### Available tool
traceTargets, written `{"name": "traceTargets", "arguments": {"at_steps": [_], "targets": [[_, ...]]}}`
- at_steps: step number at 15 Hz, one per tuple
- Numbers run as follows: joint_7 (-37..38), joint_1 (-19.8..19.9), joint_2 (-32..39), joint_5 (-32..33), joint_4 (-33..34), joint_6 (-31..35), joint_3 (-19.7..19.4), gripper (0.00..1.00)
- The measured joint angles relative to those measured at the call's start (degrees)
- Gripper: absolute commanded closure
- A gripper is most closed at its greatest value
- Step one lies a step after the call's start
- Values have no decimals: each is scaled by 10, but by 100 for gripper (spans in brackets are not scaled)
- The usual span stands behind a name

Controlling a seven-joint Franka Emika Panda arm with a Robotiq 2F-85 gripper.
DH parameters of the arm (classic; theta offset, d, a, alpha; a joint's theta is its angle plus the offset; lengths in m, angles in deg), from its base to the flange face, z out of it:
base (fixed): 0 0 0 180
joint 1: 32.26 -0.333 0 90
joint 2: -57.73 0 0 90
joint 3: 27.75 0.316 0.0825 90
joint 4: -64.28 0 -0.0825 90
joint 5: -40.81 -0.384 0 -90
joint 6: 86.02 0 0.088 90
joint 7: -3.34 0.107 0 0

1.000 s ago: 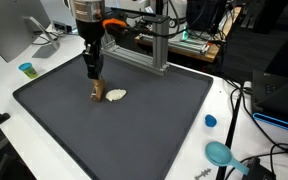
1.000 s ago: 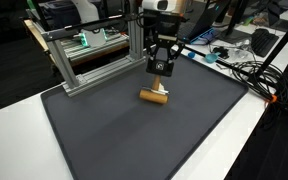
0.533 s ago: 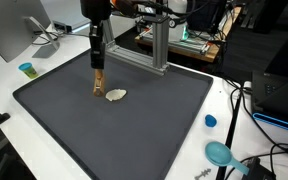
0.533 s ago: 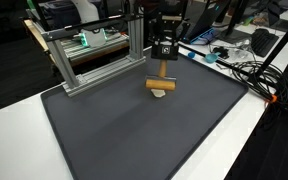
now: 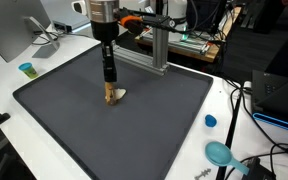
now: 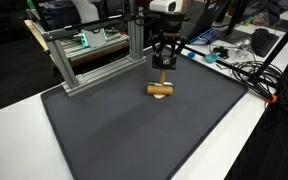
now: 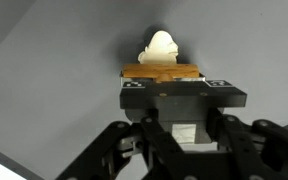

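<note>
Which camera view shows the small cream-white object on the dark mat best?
The wrist view: there the cream-white object appears large and rounded, lying just beyond the held wooden roller. The exterior views show it only as a small pale patch beside the roller, partly hidden.

Tan wooden roller [image 6: 161, 89], level, perhaps cylindrical.

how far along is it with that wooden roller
Done: the gripper is shut on the wooden roller. In hand: it holds the roller low over the grey mat, right beside a cream lump; contact with the mat is unclear. Left: the roller is not yet released.
</note>
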Motion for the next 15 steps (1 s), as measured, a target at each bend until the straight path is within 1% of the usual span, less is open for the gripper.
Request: {"name": "traceTargets", "arguments": {"at_steps": [5,8,11,15], "targets": [[-188,38,1,-97,7,-8,13,79],[-275,49,1,-139,13,-28,17,79],[-315,51,1,-158,24,-69,19,79],[-315,43,10,-164,31,-134,24,79]]}}
